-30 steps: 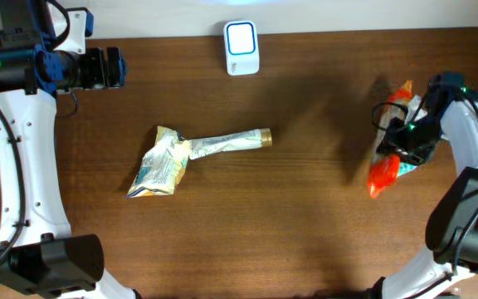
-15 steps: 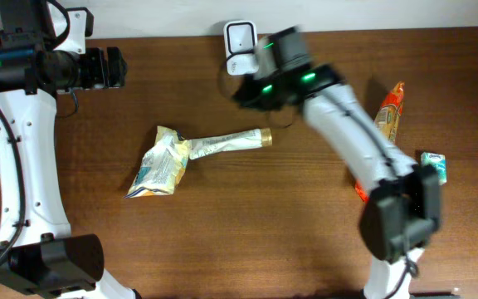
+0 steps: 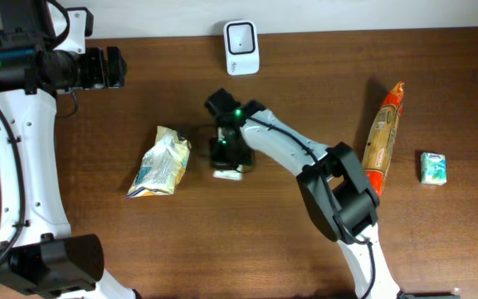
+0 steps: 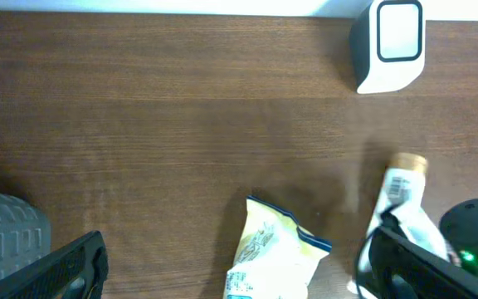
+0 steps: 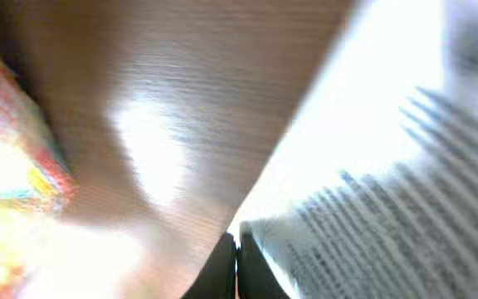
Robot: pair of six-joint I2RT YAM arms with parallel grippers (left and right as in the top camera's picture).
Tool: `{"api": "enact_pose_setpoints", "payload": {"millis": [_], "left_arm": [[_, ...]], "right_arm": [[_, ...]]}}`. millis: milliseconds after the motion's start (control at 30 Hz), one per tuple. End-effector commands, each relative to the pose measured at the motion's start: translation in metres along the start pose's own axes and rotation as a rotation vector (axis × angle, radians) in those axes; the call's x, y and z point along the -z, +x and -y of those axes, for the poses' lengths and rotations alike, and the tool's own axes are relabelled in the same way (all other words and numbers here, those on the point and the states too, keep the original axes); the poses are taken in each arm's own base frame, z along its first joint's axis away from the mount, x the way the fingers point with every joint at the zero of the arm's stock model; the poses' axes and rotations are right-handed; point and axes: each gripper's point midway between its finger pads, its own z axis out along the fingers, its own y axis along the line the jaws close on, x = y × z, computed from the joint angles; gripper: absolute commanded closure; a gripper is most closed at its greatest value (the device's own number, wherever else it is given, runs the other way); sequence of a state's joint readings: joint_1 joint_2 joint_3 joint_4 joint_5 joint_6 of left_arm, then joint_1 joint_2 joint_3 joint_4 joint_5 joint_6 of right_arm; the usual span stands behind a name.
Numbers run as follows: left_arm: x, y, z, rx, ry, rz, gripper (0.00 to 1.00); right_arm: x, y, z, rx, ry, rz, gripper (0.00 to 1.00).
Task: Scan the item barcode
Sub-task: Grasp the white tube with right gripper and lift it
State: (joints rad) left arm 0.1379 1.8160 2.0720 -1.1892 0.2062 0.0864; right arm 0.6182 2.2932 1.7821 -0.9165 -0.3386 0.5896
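I'm logging table [image 3: 98, 232] as dark brown woodgrain; scanner [image 3: 241, 47] showing white, dark-rimmed window; tube [image 4: 405, 195] showing white, gold cap, black barcode stripes; crumpled bag [image 3: 161, 162] cream-yellow, blue trim; long packet [image 3: 382, 137] orange-tan; small box [image 3: 433, 168] green-white.

The tube [image 3: 229, 173] lies beneath the right fingers [image 5: 218, 278] at mid-table [image 3: 181, 241]. Just left of them lies a crumpled snack bag [image 3: 160, 162]. Behind them, at the far edge, stands the barcode scanner [image 3: 241, 37]. Well to the right lie a long snack packet [image 3: 384, 133], then a small box [image 3: 432, 168].

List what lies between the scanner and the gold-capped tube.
Nothing. In the left wrist view, only bare wooden table separates the scanner from the tube.
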Motion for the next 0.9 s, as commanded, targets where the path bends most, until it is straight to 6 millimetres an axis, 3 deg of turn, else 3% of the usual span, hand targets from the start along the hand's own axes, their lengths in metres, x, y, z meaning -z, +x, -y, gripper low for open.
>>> {"api": "enact_pose_setpoints", "payload": {"millis": [0,33,133,167,200,233,267,300,333,367,433,467,500,600,667,800,833,867], "left_arm": [[0.003,-0.001,0.000,-0.015,0.002,0.007,0.01],[0.003,-0.001,0.000,-0.015,0.001,0.008,0.01],[0.003,-0.001,0.000,-0.015,0.002,0.007,0.01],[0.003,-0.001,0.000,-0.015,0.002,0.007,0.01],[0.003,-0.001,0.000,-0.015,0.002,0.007,0.01],[0.003,-0.001,0.000,-0.015,0.002,0.008,0.01],[0.003,-0.001,0.000,-0.015,0.002,0.007,0.01],[0.003,-0.001,0.000,-0.015,0.002,0.008,0.01],[0.003,-0.001,0.000,-0.015,0.002,0.008,0.01],[0.003,-0.001,0.000,-0.015,0.002,0.007,0.01],[0.003,-0.001,0.000,-0.015,0.002,0.007,0.01],[0.003,-0.001,0.000,-0.015,0.002,0.007,0.01],[0.003,-0.001,0.000,-0.015,0.002,0.008,0.01],[0.003,-0.001,0.000,-0.015,0.002,0.007,0.01],[0.003,-0.001,0.000,-0.015,0.002,0.007,0.01],[0.003,-0.001,0.000,-0.015,0.002,0.007,0.01],[0.003,-0.001,0.000,-0.015,0.001,0.008,0.01],[0.003,-0.001,0.000,-0.015,0.001,0.008,0.01]], "right_arm": [[0.019,0.002,0.043,0.058,0.067,-0.050,0.96],[0.023,0.005,0.052,0.077,0.067,-0.075,0.95],[0.033,0.003,0.039,0.197,-0.028,-0.085,0.91],[0.051,-0.004,0.022,0.287,-0.081,-0.051,0.82],[0.082,-0.014,0.010,0.360,-0.112,0.006,0.69],[0.128,-0.030,0.009,0.400,-0.122,0.085,0.56],[0.150,-0.038,0.017,0.407,-0.120,0.120,0.46],[0.168,-0.049,0.038,0.390,-0.113,0.146,0.33],[0.172,-0.054,0.056,0.360,-0.108,0.148,0.20],[0.166,-0.057,0.079,0.334,-0.127,0.126,0.13],[0.139,-0.045,0.088,0.368,-0.254,0.053,0.13],[0.108,-0.037,0.091,0.365,-0.305,0.028,0.14],[0.095,-0.034,0.090,0.368,-0.334,0.026,0.16],[0.044,-0.030,0.097,0.316,-0.360,0.062,0.36],[0.028,-0.031,0.102,0.254,-0.368,0.087,0.40],[0.016,-0.031,0.101,0.213,-0.379,0.104,0.52],[0.015,-0.029,0.098,0.214,-0.380,0.098,0.59],[0.014,-0.027,0.094,0.206,-0.389,0.088,0.78]]}}
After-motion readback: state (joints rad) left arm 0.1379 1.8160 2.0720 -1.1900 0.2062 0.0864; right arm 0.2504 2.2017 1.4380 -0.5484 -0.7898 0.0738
